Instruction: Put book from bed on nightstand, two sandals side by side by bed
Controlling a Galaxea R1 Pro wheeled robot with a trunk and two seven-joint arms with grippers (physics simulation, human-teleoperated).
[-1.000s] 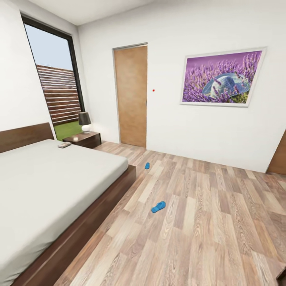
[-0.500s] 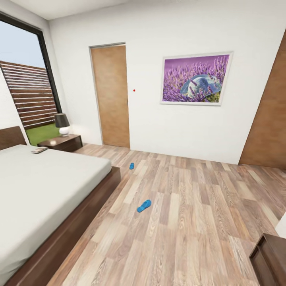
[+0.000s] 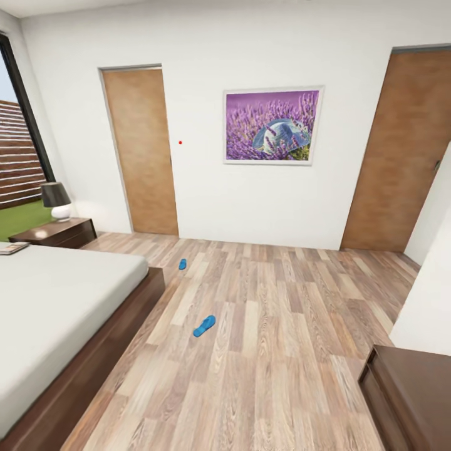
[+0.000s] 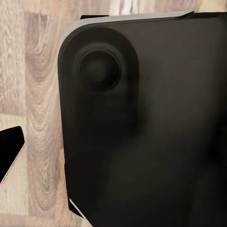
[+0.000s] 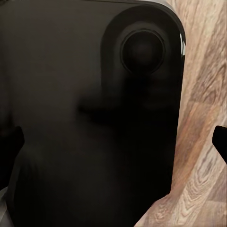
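The bed [image 3: 56, 294], a grey mattress on a dark wood frame, takes up the left of the head view. The book [image 3: 11, 248] lies on the mattress's far corner at the picture's left edge. Just behind it stands a dark nightstand [image 3: 56, 233]. One blue sandal [image 3: 204, 326] lies on the plank floor a short way off the bed's side. The other sandal [image 3: 182, 264] lies farther off, near the bed's corner. In the wrist views my left gripper [image 4: 113, 156] and right gripper [image 5: 113, 142] hang over my black base, a fingertip [image 4: 10, 150] at the picture's edge, nothing between them.
A lamp [image 3: 56, 199] sits on the nightstand. Two wooden doors [image 3: 141, 150] [image 3: 401, 150] and a lavender picture [image 3: 270, 125] are on the far wall. A dark cabinet [image 3: 407, 394] stands at the near right beside a white wall corner. Wood floor stretches between bed and cabinet.
The whole head view has swung to the right: bed, window and sandals slid left, and the second door and the dark cabinet came in. The things themselves have not moved.
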